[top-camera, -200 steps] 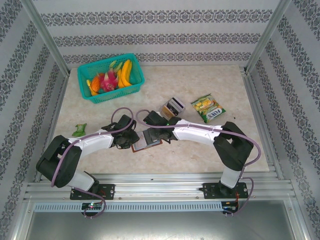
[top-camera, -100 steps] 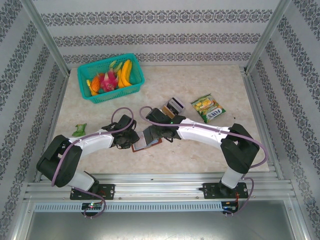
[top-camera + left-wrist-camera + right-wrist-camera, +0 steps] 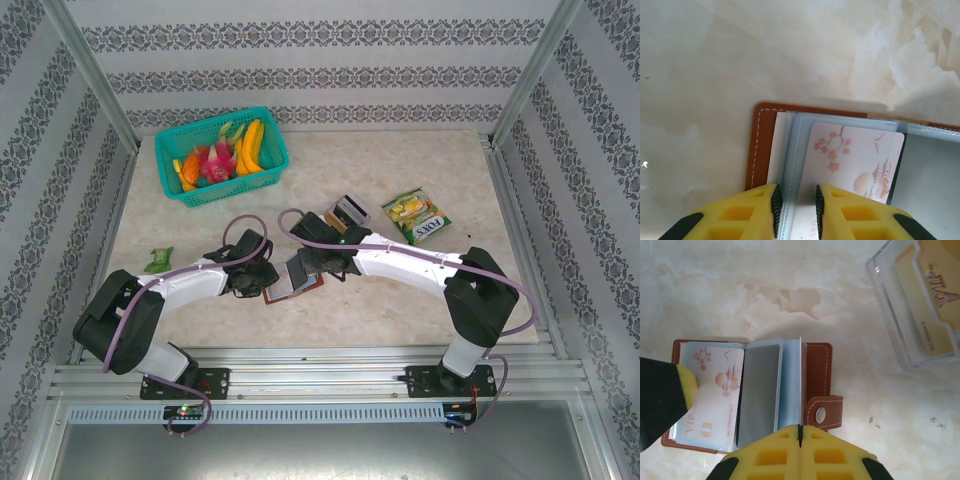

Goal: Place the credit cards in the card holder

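Since a second ago the right arm's elbow has swung outward to the right, while the card holder [image 3: 287, 290] has kept its place on the marble table [image 3: 400, 310], near its front edge between the two wrists. The holder [image 3: 818, 371] lies open, brown cover down, with its clear sleeves [image 3: 790, 385] fanned out. A whitish card [image 3: 715, 390] printed with blossoms and a pagoda sits in the leftmost sleeve, and a dark card [image 3: 760, 390] fills the sleeve beside it. One sleeve leaf stands upright, and the right gripper [image 3: 799, 432] has its yellow fingers pressed together on that leaf's near edge. The left gripper [image 3: 796, 200] rests on the sleeve stack at the holder's [image 3: 762, 145] left side, its fingers partly open over the clear plastic and the whitish card [image 3: 855, 160]. Farther back and to the right, apart from the holder, a clear plastic box [image 3: 900, 315] holds orange-yellow cards [image 3: 935, 295]. A green-yellow snack packet [image 3: 416, 217] lies to the right of the box, and a teal basket [image 3: 178, 190] of fruit stands at the far left.
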Robot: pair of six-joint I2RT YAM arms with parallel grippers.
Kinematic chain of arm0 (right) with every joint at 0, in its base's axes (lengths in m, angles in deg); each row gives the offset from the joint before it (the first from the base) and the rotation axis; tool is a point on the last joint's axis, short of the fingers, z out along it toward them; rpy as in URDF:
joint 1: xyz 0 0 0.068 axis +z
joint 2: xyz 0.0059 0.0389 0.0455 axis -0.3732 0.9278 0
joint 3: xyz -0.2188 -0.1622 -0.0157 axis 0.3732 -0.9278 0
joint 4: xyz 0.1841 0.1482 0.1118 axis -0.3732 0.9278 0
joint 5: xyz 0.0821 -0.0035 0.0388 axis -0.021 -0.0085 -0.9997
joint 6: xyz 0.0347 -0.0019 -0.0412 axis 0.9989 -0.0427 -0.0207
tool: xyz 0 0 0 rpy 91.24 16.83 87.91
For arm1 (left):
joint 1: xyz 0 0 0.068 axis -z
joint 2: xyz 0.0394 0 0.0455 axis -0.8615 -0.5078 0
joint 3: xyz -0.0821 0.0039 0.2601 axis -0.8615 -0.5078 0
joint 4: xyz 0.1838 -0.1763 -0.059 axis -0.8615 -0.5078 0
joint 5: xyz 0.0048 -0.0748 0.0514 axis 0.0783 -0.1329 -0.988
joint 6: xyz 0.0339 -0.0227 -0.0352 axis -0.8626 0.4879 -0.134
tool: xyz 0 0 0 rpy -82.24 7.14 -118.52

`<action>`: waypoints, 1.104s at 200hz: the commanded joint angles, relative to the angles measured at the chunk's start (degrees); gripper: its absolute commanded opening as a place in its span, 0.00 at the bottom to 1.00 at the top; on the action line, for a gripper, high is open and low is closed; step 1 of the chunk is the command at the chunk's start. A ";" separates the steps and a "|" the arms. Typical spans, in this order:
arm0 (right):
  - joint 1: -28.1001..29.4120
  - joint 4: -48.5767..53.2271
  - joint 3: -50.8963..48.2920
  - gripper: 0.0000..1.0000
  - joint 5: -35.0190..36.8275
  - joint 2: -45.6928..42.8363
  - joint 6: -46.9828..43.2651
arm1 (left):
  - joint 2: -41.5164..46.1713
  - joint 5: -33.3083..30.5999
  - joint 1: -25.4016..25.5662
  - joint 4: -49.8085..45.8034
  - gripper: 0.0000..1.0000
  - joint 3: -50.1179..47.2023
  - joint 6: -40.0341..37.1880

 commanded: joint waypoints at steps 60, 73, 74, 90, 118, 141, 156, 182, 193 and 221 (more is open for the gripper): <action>0.07 0.34 0.26 0.00 2.43 -3.12 -0.12 | -1.14 -0.10 -0.55 -0.08 0.29 -0.23 -0.92; -0.30 -0.27 0.14 0.00 0.60 -2.79 0.18 | -1.15 -0.09 -0.51 -0.13 0.28 -0.27 -0.83; -0.31 -0.27 0.14 0.00 0.57 -2.75 0.23 | -1.14 -0.08 -0.53 -0.10 0.28 -0.25 -0.85; -0.33 -0.62 -0.16 0.00 0.37 -1.86 0.75 | -1.16 -0.13 -0.55 -0.08 0.28 -0.06 -0.87; -0.40 -0.89 -0.47 0.00 0.68 -0.42 1.43 | -1.15 -0.04 -0.50 -0.27 0.28 0.10 -0.95; -0.40 -1.41 -0.89 0.00 0.81 0.73 1.82 | -1.16 -0.05 -0.55 -0.43 0.28 0.06 -0.96; -0.40 -1.51 -0.82 0.00 0.62 1.53 1.84 | -1.16 0.04 -0.55 -0.51 0.28 0.08 -1.04; -0.41 -1.51 -0.91 0.00 0.84 2.70 1.95 | -1.01 -0.04 -0.52 -0.61 0.28 0.13 -1.04; -0.42 -1.72 -1.06 0.00 0.69 3.07 1.88 | -0.96 -0.06 -0.55 -0.61 0.28 0.12 -0.98; -0.46 -2.14 -1.17 0.00 -0.02 3.54 2.48 | -1.07 -0.04 -0.51 -0.61 0.28 0.20 -0.95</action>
